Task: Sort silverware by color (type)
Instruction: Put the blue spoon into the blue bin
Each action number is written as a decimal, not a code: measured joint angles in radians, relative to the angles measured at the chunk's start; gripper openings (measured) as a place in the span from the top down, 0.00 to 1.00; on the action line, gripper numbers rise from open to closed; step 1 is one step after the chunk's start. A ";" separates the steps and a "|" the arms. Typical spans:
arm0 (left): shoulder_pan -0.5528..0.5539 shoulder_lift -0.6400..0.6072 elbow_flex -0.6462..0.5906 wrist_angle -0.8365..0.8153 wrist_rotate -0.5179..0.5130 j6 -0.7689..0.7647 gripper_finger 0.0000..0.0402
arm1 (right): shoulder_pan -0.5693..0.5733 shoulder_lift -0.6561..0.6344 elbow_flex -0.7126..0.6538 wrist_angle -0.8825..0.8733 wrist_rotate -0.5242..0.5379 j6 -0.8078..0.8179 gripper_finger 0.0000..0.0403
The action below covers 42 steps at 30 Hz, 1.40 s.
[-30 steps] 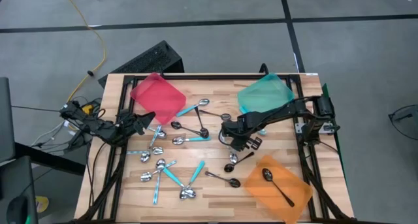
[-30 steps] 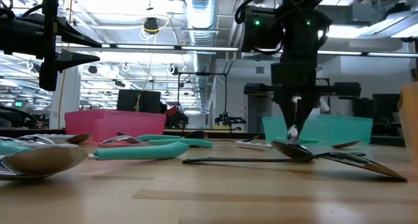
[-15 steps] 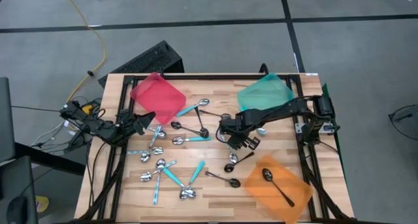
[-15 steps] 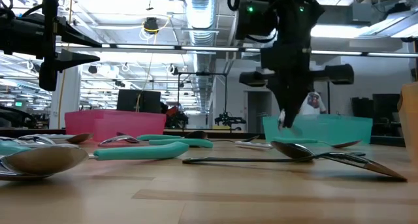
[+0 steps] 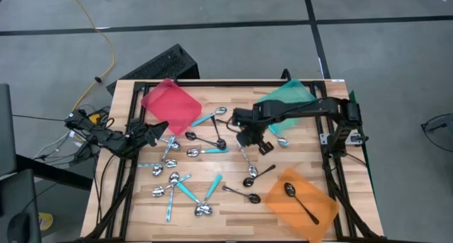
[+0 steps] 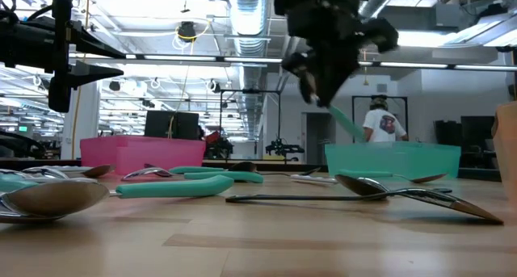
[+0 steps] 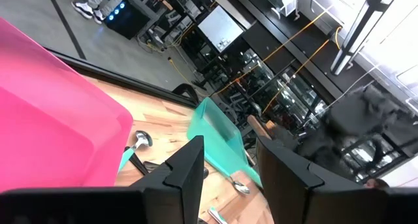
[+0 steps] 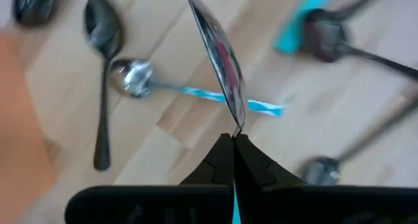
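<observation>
Nearest the front edge of the bench [image 5: 233, 229], an orange tray [image 5: 301, 202] holds one black spoon [image 5: 300, 202]. To its left, loose spoons lie scattered on the wood: a cluster of teal-handled and silver spoons [image 5: 185, 193] toward the front left, and two more black spoons [image 5: 249, 178] just beside the orange tray.

Farther in, over the middle of the bench, the right tool [image 5: 248, 136] hangs above the surface with its jaws pinched together on a teal-handled spoon [image 8: 221, 51]. In the right wrist view the silver bowl stands up out of the fingertips [image 8: 225, 153], edge on, and a strip of teal handle shows below them. The low view shows the teal handle [image 6: 346, 120] slanting down from the raised tool, clear of the bench. Below the held spoon lie another teal-handled spoon [image 8: 183, 87] and a black spoon [image 8: 104, 67].

The left tool [image 5: 157, 129] sits at the left side of the bench, near the red tray [image 5: 170, 105], with its jaws moderately apart and nothing between them.

At the far right stands the teal tray [image 5: 287, 101], partly covered by the right arm.
</observation>
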State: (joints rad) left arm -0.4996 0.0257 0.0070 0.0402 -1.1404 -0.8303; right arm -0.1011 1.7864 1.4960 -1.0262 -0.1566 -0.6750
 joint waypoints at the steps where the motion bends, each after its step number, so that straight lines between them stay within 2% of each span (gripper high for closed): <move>1: 0.000 0.000 0.000 0.000 0.000 0.000 0.69 | -0.012 0.000 0.019 -0.006 0.000 0.033 0.96; 8: 0.000 0.000 0.000 0.000 0.000 0.000 0.69 | -0.114 -0.001 0.131 -0.050 0.014 0.301 0.96; 15: 0.000 0.000 0.000 0.000 0.000 0.000 0.69 | -0.200 -0.030 0.152 -0.106 0.161 0.493 0.96; 19: 0.000 0.000 0.000 0.000 0.000 0.000 0.69 | -0.255 -0.081 0.151 -0.116 0.206 0.508 0.96; 29: 0.000 0.000 0.000 0.000 -0.001 0.019 0.69 | -0.473 -0.266 0.149 -0.094 0.207 0.592 0.96; 32: 0.000 0.000 0.000 0.000 -0.001 0.024 0.69 | -0.529 -0.342 0.073 -0.007 0.163 0.645 0.96; 35: 0.000 0.000 0.000 0.000 -0.001 0.024 0.69 | -0.594 -0.445 -0.078 0.122 0.112 0.717 0.96; 42: 0.000 0.000 0.000 -0.001 -0.013 0.024 0.69 | -0.665 -0.674 -0.437 0.469 0.106 0.924 0.96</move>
State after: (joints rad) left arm -0.4997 0.0261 0.0071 0.0390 -1.1531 -0.8059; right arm -0.7665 1.1126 1.0590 -0.5573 -0.0507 0.2490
